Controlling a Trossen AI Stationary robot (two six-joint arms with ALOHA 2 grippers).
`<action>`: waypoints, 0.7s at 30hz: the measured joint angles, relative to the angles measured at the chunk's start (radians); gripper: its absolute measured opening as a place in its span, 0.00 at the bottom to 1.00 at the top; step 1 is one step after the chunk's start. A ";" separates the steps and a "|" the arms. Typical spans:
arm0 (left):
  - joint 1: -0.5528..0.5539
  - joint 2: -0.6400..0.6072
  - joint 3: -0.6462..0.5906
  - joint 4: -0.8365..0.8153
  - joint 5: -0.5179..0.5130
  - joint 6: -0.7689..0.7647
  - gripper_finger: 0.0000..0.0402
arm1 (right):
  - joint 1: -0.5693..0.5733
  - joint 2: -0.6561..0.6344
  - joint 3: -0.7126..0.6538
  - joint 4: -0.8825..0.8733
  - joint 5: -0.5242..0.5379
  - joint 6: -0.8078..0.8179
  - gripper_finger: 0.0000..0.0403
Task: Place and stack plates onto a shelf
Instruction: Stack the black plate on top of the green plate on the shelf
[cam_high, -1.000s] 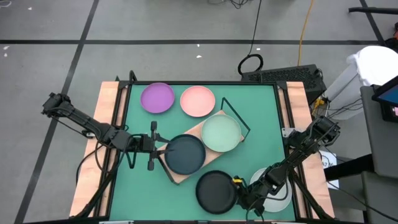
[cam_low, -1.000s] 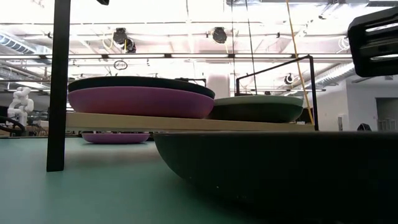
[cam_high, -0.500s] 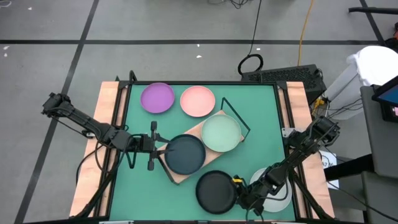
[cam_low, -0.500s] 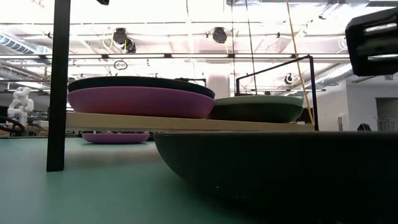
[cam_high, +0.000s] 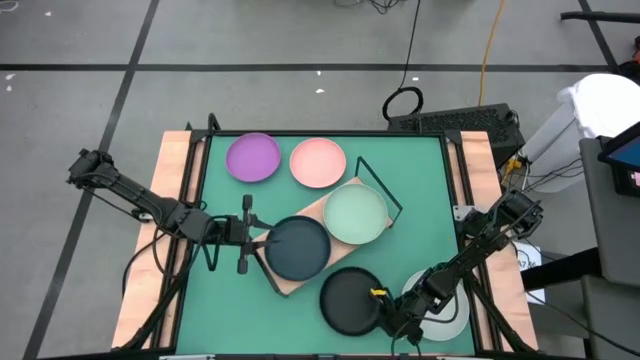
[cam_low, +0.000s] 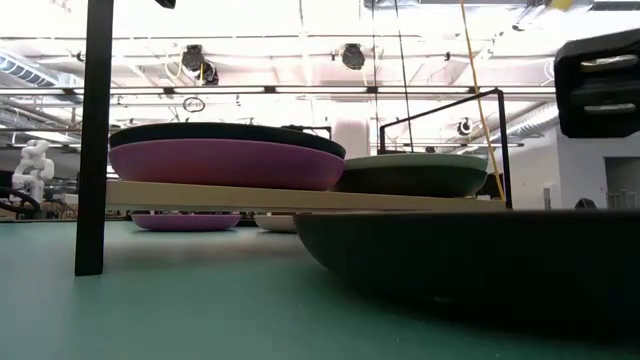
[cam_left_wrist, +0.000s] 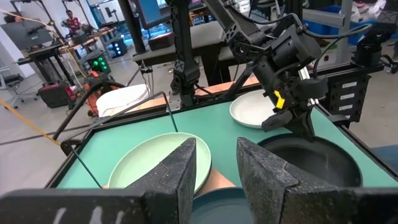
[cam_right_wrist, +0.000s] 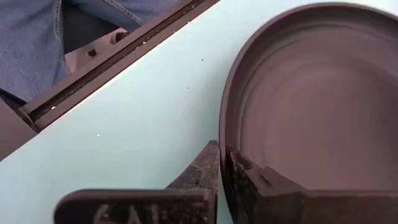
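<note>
The green bench (cam_high: 420, 200) carries a wooden shelf (cam_high: 312, 212) set at an angle near its middle, with black wire frames at its ends. On the shelf sit two plates: a dark teal plate (cam_high: 297, 247) at the near-left end, which in the low view seems to rest on a purple one, and a pale mint plate (cam_high: 355, 214) at the far-right end, so both spots are taken and further plates would have to go on top. Off the shelf, a purple plate (cam_high: 253, 157) and a pink plate (cam_high: 318, 162) wait side by side at the far edge, a white plate (cam_high: 446, 310) lies at the near right corner, and a black plate (cam_high: 351, 301) lies just beside it toward the middle. The right gripper (cam_high: 383, 305) is at the black plate's right rim — its fingers (cam_right_wrist: 211, 171) pinch that rim, one inside and one outside, likely a grip for lifting it by the edge. The left gripper (cam_high: 250, 234) hangs level beside the teal plate's left edge, fingers (cam_left_wrist: 180, 171) spread and empty, apparently waiting.
</note>
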 joint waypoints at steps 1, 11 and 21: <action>0.000 0.000 0.000 0.000 0.000 0.000 0.30 | 0.000 0.000 0.000 0.002 0.001 -0.005 0.02; 0.000 0.000 0.000 -0.001 0.000 0.000 0.30 | 0.029 -0.058 0.000 0.024 -0.003 -0.026 0.01; 0.000 0.000 0.000 -0.008 0.000 -0.002 0.30 | 0.120 -0.188 -0.001 0.028 0.106 -0.026 0.00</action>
